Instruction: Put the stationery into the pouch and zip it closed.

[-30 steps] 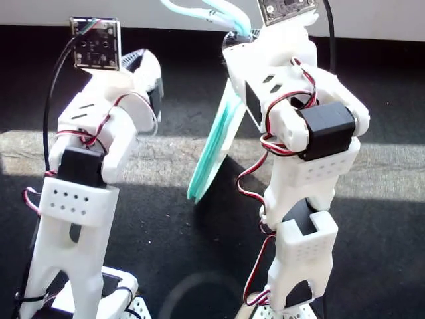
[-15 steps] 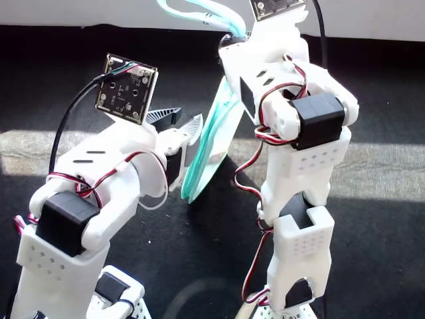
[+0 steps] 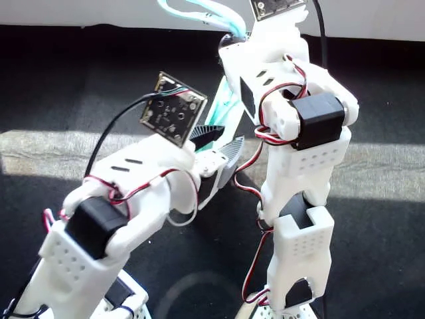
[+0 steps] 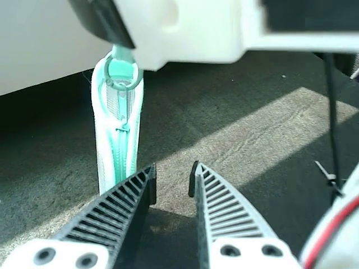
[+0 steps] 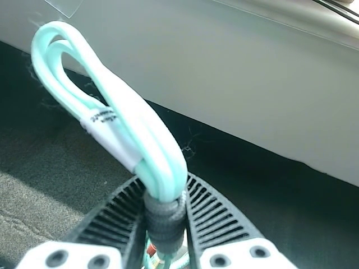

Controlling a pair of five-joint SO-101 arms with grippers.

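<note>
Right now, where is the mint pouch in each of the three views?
High view: the pouch hangs between the two arms, partly behind the left gripper's fingers.
Left wrist view: edge-on, zipper facing the camera, just beyond the open left gripper.
Right wrist view: its strap rises from the shut right gripper.
Shared landmark: the right gripper, clamped at the pouch's top.

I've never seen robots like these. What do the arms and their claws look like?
The left arm and right arm are chunky white plastic shells with black motor blocks at the joints and red and black wires looping outside. A bare circuit-board camera sits on each wrist. The left gripper and right gripper have black, ribbed, pointed fingers.
</note>
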